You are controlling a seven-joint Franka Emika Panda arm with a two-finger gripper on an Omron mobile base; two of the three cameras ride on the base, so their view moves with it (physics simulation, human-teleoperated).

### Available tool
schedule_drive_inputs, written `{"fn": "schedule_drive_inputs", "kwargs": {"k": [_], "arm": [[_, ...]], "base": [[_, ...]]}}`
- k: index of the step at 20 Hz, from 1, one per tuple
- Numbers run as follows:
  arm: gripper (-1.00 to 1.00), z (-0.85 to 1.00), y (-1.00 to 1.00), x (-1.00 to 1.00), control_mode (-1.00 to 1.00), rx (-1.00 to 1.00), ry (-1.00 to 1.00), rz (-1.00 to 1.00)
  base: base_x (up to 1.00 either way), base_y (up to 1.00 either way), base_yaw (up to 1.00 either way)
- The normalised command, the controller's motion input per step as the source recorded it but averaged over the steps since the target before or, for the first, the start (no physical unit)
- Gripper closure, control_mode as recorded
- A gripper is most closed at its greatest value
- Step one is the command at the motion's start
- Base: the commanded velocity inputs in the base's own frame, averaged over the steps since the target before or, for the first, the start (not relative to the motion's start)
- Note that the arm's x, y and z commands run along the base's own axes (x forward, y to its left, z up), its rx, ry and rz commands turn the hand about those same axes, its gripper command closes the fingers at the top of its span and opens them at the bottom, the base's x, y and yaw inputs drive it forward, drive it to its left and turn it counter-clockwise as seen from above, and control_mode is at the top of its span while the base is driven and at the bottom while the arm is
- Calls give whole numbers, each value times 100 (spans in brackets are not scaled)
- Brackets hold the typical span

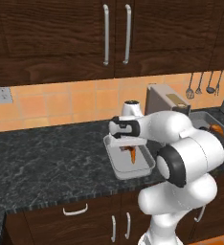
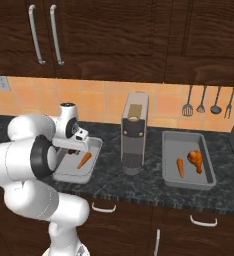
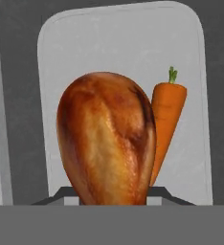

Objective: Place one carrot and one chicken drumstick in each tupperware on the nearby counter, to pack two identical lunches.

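The gripper (image 1: 128,143) is clamped on a chicken drumstick (image 3: 106,139), holding it above the left tupperware (image 2: 94,150). Directly beneath the gripper, inside that container, lies one carrot (image 2: 84,160). The container rests on the counter (image 1: 42,162). To the gripper's right stands a coffee machine (image 2: 134,132); farther right, the second tupperware (image 2: 171,155) holds another carrot (image 2: 180,167) and another drumstick (image 2: 195,160).
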Motion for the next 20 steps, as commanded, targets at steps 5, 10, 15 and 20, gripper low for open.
{"fn": "schedule_drive_inputs", "kwargs": {"k": [5,10,15,20], "arm": [[100,-51,1,0,-100,0,1,-1],[100,-54,14,0,-100,0,1,-1],[100,-27,5,3,-100,-2,10,-2],[-100,-5,0,0,-100,0,8,-3]], "base": [[0,0,0],[0,0,0],[0,0,0],[0,0,0]]}}
